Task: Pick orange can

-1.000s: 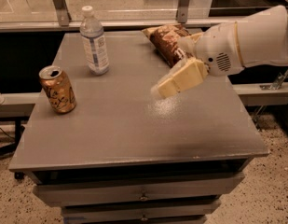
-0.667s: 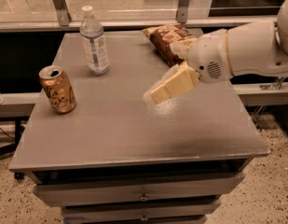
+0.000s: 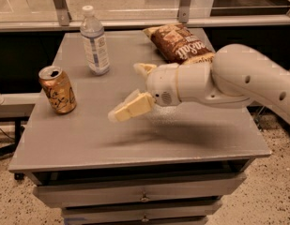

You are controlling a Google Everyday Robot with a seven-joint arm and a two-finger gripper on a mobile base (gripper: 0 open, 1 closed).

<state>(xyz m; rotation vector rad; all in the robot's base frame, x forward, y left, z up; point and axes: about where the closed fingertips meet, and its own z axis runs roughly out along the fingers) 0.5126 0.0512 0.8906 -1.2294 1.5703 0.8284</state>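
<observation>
The white arm [image 3: 248,78] reaches in from the right, its thick forearm running leftward to a rounded wrist [image 3: 165,86]. The pincer [image 3: 126,92] sits mid-scene, pointing left, its two pale fingers [image 3: 133,108] spread wide apart, one far, one near, gripping nothing.

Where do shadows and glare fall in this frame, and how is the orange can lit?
Camera view: the gripper, open over mid-table right of the orange can, casts a soft dark shadow on the table beneath it; a pale sheen lies under the arm; the can's silver top catches light.
</observation>
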